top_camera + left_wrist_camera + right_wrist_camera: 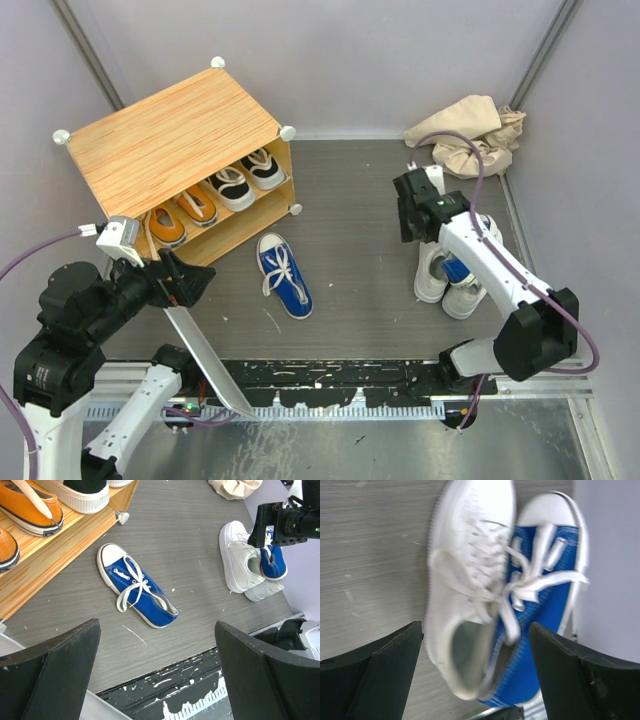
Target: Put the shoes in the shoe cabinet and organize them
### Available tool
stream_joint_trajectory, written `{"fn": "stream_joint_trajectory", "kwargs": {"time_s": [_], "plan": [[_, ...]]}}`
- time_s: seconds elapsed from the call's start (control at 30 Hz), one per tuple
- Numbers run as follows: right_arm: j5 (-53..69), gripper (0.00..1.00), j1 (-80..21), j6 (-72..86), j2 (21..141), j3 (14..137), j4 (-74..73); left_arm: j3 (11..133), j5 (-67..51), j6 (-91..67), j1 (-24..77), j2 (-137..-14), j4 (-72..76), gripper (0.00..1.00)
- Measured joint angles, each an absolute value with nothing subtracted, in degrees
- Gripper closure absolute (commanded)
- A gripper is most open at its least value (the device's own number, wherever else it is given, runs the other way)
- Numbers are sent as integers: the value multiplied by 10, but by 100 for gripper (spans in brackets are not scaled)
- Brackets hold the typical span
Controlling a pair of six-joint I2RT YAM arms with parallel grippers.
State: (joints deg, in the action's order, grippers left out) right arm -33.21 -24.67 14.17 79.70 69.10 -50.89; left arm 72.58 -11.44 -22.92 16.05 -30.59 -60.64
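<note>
The shoe cabinet [170, 135] stands at the back left, its front open. On its shelves are two orange shoes [180, 215] and two black shoes with white soles [245, 178]; some of them show in the left wrist view [30, 510]. One blue shoe [285, 275] lies on the floor in front of the cabinet, and also shows in the left wrist view [137, 592]. My left gripper [190, 285] is open and empty, short of that shoe. At the right, two white shoes [432, 275] lie with a second blue shoe [545, 595] partly over one white shoe [465, 580]. My right gripper [475, 630] hangs open above them.
A white panel [205, 360] slants from the cabinet's front towards the table's near edge, by my left arm. A beige cloth bag [470, 135] lies in the back right corner. Grey walls close in the back and the right side.
</note>
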Motion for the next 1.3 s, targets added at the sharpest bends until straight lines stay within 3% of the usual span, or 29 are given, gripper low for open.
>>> {"fn": "stream_joint_trajectory", "kwargs": {"time_s": [0.3,0.9,1.03,1.2,1.3], "plan": [[-361,23,-215,167,719,690,-610,705,-125,-229,181,-270,-589,2],[-306,29,-215,270,713,648,-681,696,-138,-231,227,-230,-580,2],[-321,50,-215,283,734,628,-688,696,-147,-234,237,-220,-577,2],[-347,95,-215,299,740,626,-686,696,-154,-243,251,-206,-575,2],[-356,99,-215,309,740,628,-690,696,-156,-246,256,-199,-575,2]]}}
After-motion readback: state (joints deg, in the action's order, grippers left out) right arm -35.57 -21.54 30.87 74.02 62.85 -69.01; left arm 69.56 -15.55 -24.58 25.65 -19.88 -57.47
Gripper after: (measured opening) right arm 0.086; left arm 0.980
